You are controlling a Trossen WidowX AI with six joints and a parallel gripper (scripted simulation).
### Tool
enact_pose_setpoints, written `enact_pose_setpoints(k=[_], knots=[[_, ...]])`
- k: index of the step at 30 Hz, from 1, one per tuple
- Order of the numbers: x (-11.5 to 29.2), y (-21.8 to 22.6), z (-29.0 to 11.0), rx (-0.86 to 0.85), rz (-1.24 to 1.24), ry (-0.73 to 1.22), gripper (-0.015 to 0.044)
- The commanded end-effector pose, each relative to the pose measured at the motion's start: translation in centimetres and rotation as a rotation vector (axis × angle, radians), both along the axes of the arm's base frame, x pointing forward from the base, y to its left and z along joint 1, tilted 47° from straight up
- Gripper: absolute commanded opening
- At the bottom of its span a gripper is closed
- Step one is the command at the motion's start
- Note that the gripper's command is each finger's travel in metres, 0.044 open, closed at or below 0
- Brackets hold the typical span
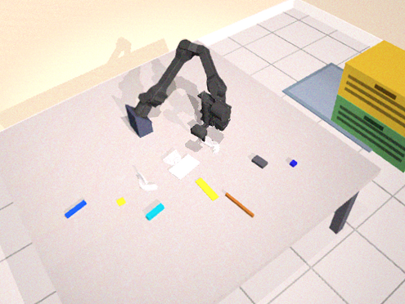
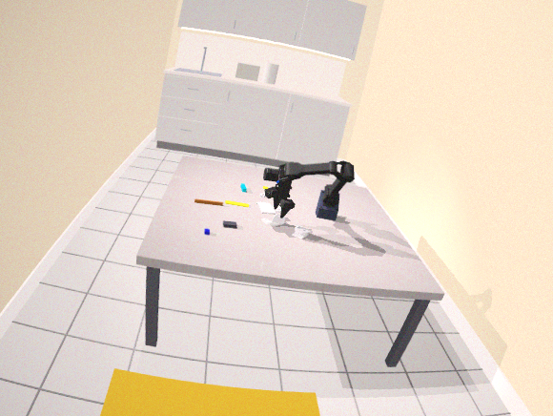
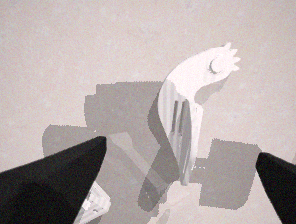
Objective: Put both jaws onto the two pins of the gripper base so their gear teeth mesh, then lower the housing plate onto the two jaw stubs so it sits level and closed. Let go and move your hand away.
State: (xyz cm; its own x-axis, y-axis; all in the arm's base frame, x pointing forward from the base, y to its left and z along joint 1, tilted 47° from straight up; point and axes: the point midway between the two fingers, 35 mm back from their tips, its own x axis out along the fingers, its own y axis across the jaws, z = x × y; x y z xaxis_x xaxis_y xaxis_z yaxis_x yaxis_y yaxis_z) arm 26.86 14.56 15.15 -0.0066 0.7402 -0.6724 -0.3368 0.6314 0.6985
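My gripper [image 1: 212,134] [image 2: 279,213] [image 3: 179,151] is open and empty. Its fingertips are above and on either side of one white jaw [image 1: 215,148] [image 2: 277,220] [image 3: 197,72]. In the wrist view this jaw shows gear teeth and a round stub at its upper end. The other white jaw [image 1: 148,186] lies on the table on the far side of a flat white plate [image 1: 185,167] [image 2: 266,208]. A white part with raised details [image 1: 172,158] adjoins that plate. Another white part [image 2: 301,232] [image 3: 96,206] lies beyond the near jaw. I cannot tell which are base and housing.
A dark block [image 1: 259,161] [image 2: 230,224], a blue cube [image 1: 293,163], an orange stick [image 1: 239,205], a yellow strip [image 1: 206,188], a cyan block [image 1: 155,212], a yellow square [image 1: 121,201] and a blue bar [image 1: 75,209] lie around on the table.
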Motion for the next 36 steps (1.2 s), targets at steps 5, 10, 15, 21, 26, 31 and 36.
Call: enact_pose_setpoints(k=[5, 10, 15, 21, 26, 31, 36], knots=[[0.1, 0.7, -0.8, -0.005, -0.005, 0.004, 0.0440], [0.1, 1.3, -1.4, -0.005, -0.005, 0.004, 0.0440], [0.1, 1.9, -1.9, -0.005, -0.005, 0.003, 0.0440], [0.1, 2.6, -2.5, -0.004, -0.005, 0.003, 0.0440], [0.0, 3.2, -3.1, -0.003, -0.005, 0.003, 0.0440], [0.0, 3.7, -3.5, -0.001, -0.006, 0.004, 0.0440], [-0.1, 3.7, -3.5, -0.001, -0.006, 0.004, 0.0440]])
